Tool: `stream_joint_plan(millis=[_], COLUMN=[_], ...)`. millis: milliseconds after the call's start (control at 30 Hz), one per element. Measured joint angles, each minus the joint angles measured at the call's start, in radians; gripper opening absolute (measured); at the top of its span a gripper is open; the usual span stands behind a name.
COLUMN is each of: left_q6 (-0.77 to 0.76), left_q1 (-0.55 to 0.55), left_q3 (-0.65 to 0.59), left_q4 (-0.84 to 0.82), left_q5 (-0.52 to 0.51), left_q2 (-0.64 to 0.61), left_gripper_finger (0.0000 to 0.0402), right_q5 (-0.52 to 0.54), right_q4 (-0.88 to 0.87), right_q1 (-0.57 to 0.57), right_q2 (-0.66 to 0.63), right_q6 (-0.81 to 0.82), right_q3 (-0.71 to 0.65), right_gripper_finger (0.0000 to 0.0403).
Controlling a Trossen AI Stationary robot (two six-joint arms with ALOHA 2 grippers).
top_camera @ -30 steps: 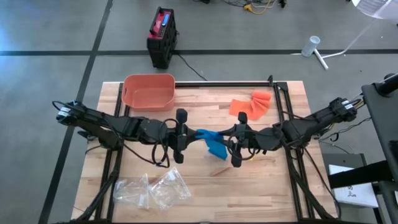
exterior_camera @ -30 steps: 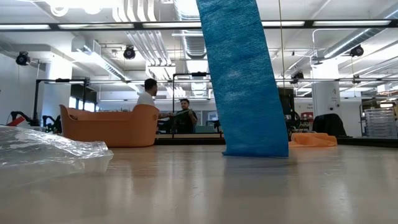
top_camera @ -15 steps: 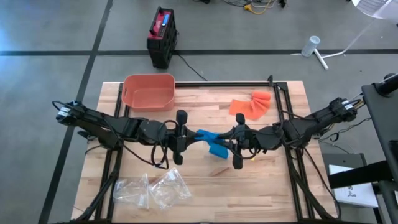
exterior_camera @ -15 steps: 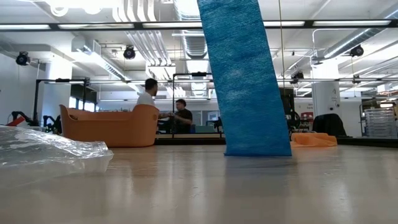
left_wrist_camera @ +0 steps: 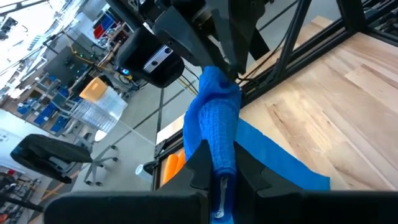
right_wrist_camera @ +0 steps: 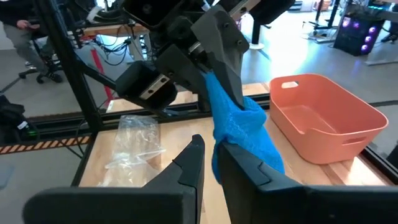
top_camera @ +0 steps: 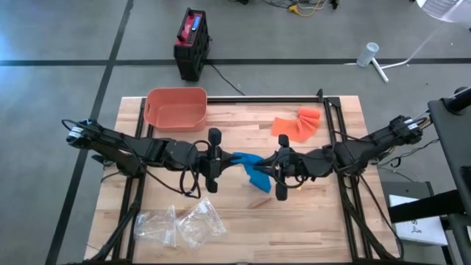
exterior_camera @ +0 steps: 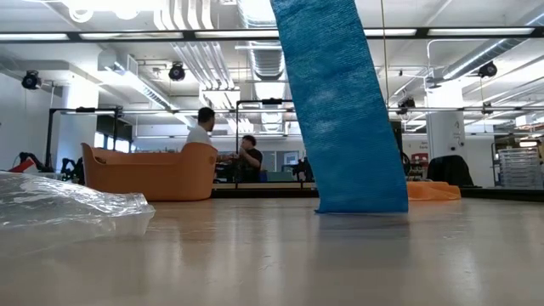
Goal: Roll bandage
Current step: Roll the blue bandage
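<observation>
A blue bandage (top_camera: 250,165) is held up over the middle of the wooden table between both grippers. My left gripper (top_camera: 229,157) comes in from the left and is shut on it. My right gripper (top_camera: 271,168) comes in from the right and is closing on the bunched part. A flat strip (exterior_camera: 340,102) hangs down from them, and its lower end (exterior_camera: 361,204) rests on the table. My left gripper pinches a gathered, several-layer part of the bandage (left_wrist_camera: 219,155) between its two fingers, coming nearly level from the table's left. The bandage is lifted there. My right gripper is closing its two fingers on the bunched part (right_wrist_camera: 216,155), nearly level from the table's right, close to the left gripper's fingertips (right_wrist_camera: 219,62). The strip hangs below the fingers.
A salmon bin (top_camera: 175,108) stands at the far left, and an orange cloth (top_camera: 298,124) lies at the far right. Clear plastic bags (top_camera: 180,223) lie near the front edge. A black rail (top_camera: 265,98) runs along the far edge.
The hanging strip's lower end has slid a little toward the table's right edge, so the strip now slants more. Its upper part stays held between the grippers.
</observation>
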Motion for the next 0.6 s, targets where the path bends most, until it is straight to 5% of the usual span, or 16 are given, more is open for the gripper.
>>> stream_joint_plan(millis=[600], left_q6=[-0.007], left_q1=[-0.001], left_q3=[-0.001], left_q4=[-0.013], left_q5=[-0.022], left_q2=[-0.001], left_gripper_finger=[0.0013], right_q5=[0.006], right_q4=[-0.058], right_q1=[-0.024], right_q2=[-0.014], right_q6=[-0.044], right_q3=[0.016], right_gripper_finger=[0.0000])
